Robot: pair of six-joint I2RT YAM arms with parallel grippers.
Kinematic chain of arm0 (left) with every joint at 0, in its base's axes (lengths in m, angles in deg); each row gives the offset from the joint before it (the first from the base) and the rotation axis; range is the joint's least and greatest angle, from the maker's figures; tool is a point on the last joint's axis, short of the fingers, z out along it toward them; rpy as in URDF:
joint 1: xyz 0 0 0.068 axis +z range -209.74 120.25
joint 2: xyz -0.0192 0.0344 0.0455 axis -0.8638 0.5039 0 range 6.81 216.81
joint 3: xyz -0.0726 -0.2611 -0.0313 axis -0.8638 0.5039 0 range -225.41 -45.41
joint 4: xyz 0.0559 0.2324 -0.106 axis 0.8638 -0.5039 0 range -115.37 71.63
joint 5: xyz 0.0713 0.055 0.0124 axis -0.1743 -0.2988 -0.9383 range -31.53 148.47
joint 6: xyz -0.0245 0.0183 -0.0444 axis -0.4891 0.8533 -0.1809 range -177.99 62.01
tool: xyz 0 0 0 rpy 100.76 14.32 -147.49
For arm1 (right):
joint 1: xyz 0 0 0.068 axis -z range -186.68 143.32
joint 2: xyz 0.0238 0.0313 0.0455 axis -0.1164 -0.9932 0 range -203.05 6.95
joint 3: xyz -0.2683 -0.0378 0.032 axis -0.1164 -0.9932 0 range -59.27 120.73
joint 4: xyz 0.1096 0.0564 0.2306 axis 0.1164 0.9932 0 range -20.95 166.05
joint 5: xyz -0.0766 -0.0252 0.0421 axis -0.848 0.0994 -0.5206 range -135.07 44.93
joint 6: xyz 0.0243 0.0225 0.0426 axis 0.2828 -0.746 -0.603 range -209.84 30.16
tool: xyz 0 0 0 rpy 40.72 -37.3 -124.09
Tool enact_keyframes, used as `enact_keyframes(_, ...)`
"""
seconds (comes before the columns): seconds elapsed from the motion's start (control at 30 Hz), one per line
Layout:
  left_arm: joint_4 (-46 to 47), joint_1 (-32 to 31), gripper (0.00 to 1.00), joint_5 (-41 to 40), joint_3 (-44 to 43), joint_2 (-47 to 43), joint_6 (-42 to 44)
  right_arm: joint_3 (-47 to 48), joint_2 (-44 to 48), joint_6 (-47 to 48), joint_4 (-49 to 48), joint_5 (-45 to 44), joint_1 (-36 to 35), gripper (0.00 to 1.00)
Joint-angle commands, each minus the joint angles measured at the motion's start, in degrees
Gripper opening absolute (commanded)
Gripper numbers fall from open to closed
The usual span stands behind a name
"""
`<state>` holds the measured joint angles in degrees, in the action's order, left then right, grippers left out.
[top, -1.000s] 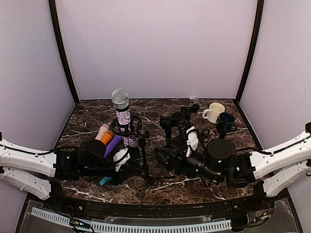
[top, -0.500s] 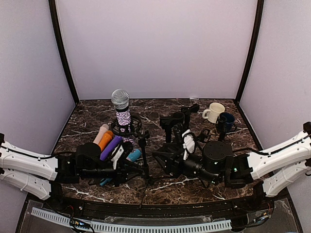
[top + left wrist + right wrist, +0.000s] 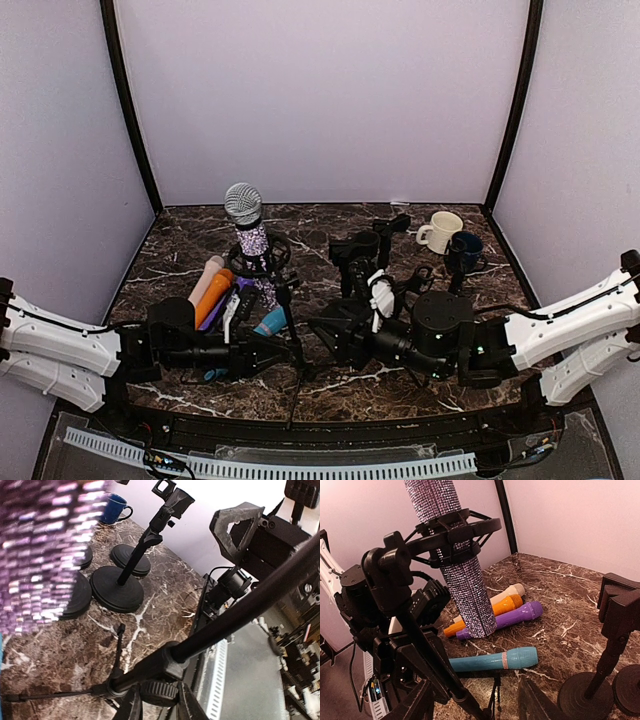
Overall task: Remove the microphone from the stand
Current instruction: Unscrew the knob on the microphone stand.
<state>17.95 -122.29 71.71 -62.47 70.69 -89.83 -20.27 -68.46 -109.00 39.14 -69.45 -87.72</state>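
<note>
The microphone has a silver mesh head and a sparkly purple body. It stands upright in a black shock mount on a black tripod stand. Its body fills the top of the right wrist view and shows blurred in the left wrist view. My left gripper is low at the stand; its fingers close on the knurled knob under the pole. My right gripper is open just right of the stand, its fingers spread wide either side of the pole's foot.
Teal, purple, orange and cream microphones lie on the marble table behind the stand. Short black desk stands stand mid-table. A white mug and a blue mug sit back right.
My left gripper has slid right to the stand's lower pole and closed on it. The right arm has edged left toward the stand. The microphone's head has shifted slightly left.
</note>
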Motion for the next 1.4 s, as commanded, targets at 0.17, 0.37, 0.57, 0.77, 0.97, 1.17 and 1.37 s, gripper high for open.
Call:
enact_keyframes(0.17, -3.06, 1.27, 0.13, 11.08, 1.13, 5.45, -9.1, 2.96, -1.56, 0.84, -2.18, 2.41, 0.26, 0.59)
enact_keyframes(0.37, -0.55, 2.07, 0.12, 13.1, 1.11, 8.09, -12.44, 2.93, -1.49, 0.81, -2.26, 2.48, 0.33, 0.59)
enact_keyframes(0.57, 3.02, 3.33, 0.12, 14.71, 2.98, 9.24, -17.71, 2.91, -1.64, 1.11, -2.63, 2.97, 0.26, 0.61)
enact_keyframes(0.77, 3.69, 4.55, 0.12, 17.17, 3.2, 10.8, -23.77, 3.5, -2.37, 1.7, -2.59, 3.36, 0.27, 0.64)
enact_keyframes(0.97, 8.27, 5.89, 0.12, 20.55, 4.91, 13.54, -31.48, 3.39, -2.45, 1.75, -3.32, 3.32, 0.26, 0.64)
enact_keyframes(1.17, 12.77, 6.58, 0.12, 22.82, 5.76, 16.35, -37.06, 2.47, -1.98, 1.22, -4.18, 3.02, 0.22, 0.64)
enact_keyframes(1.37, 13.5, 6.91, 0.22, 22.76, 5.1, 15.79, -39.16, 0.84, -0.22, 0.92, -4.47, 1.84, 0.27, 0.63)
